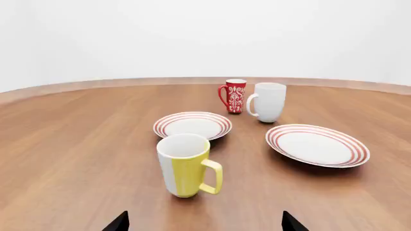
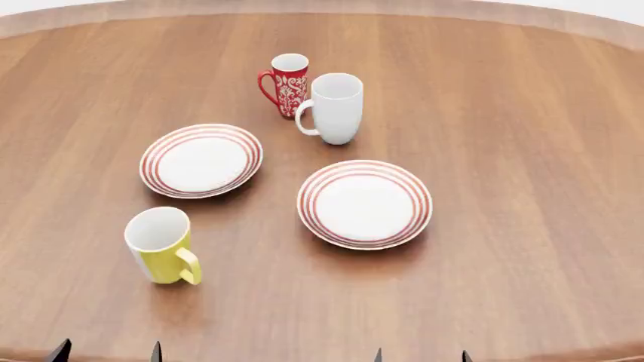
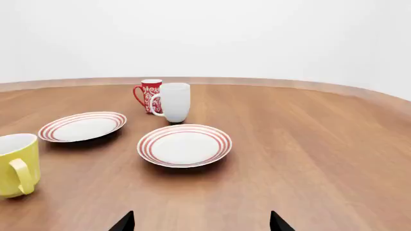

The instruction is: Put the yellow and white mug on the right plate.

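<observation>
The yellow and white mug (image 2: 161, 245) stands upright at the table's front left, handle toward the front right. It also shows in the left wrist view (image 1: 186, 165) and the right wrist view (image 3: 16, 164). The right plate (image 2: 364, 204) lies empty near the table's middle; it also shows in the left wrist view (image 1: 317, 145) and the right wrist view (image 3: 184, 145). My left gripper (image 2: 107, 351) is open and empty at the front edge, just short of the mug. My right gripper (image 2: 421, 355) is open and empty, in front of the right plate.
The look-alike left plate (image 2: 201, 160) lies behind the yellow mug. A tall white mug (image 2: 334, 108) and a slim red patterned mug (image 2: 286, 84) stand together behind the plates. The round wooden table (image 2: 523, 151) stretches to the right.
</observation>
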